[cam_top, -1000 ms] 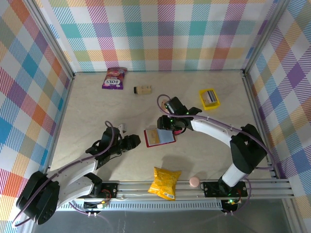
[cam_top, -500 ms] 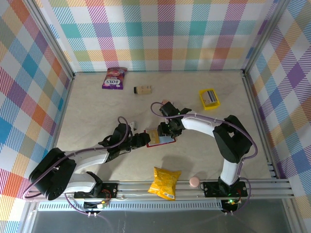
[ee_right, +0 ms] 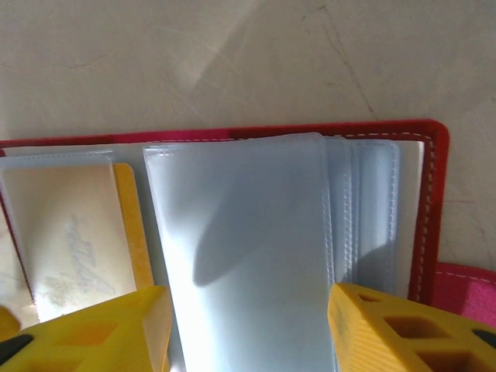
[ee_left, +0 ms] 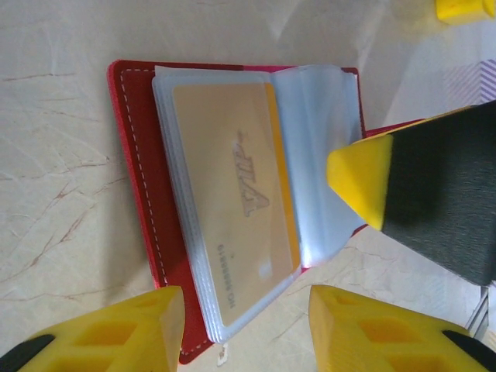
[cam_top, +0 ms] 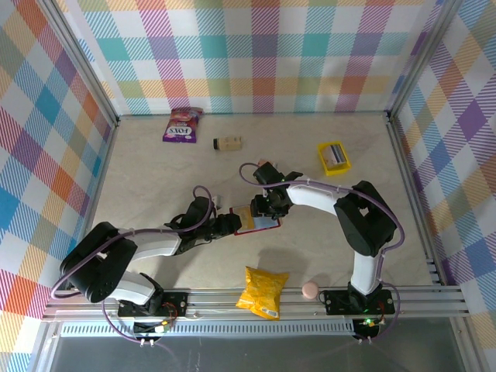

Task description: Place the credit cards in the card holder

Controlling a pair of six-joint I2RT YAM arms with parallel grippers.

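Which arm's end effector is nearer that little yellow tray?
Right. The right end effector is over the holder, down-left of the tray; the left end effector is farther left.

Bright and even from overhead in the top view, with soft, short shadows on the pale worktop (cam_top: 139,170). Sharp throughout, barely bowed toward the frame edges. Much harsher up close: white glare on the clear sleeves (ee_left: 318,124) of the card holder (ee_left: 132,155) in the left wrist view, the print on the yellow card (ee_left: 225,186) still readable. Darkened by a blurred shadow mid-sleeve in the right wrist view. Soft-focused on the near jaws along both lower edges.
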